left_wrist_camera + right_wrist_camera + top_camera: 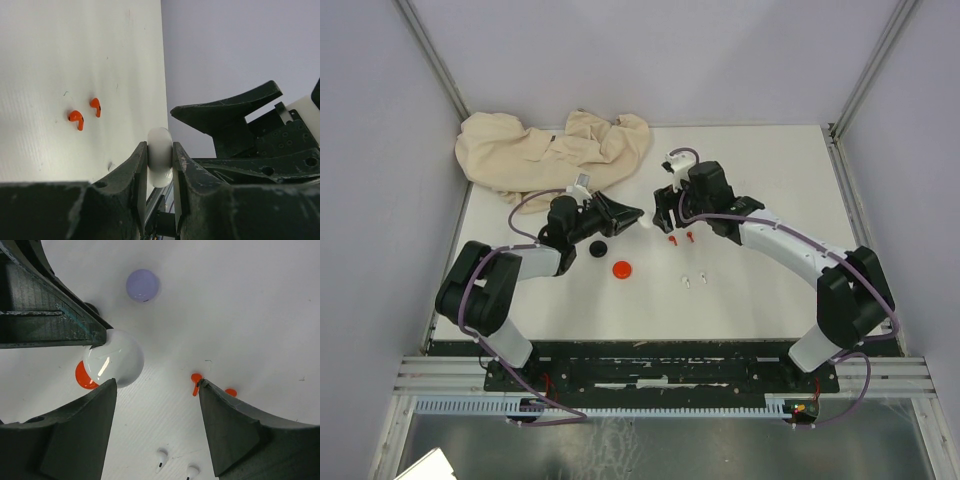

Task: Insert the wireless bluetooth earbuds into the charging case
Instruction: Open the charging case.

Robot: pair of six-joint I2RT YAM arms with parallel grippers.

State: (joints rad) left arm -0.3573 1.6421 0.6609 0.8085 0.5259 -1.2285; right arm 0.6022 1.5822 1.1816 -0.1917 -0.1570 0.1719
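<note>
My left gripper [160,150] pinches the white case [160,167]. My right gripper [157,385] hangs wide open, holding nothing, right beside the case. A bump could knock the case loose.

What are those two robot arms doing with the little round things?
The left gripper is pinching a round white case between its fingers. The right gripper is open and holds nothing; it hangs right beside the case, with two red earbuds lying on the table below. Two white earbuds lie close by. No earbud has been picked up yet.
</note>
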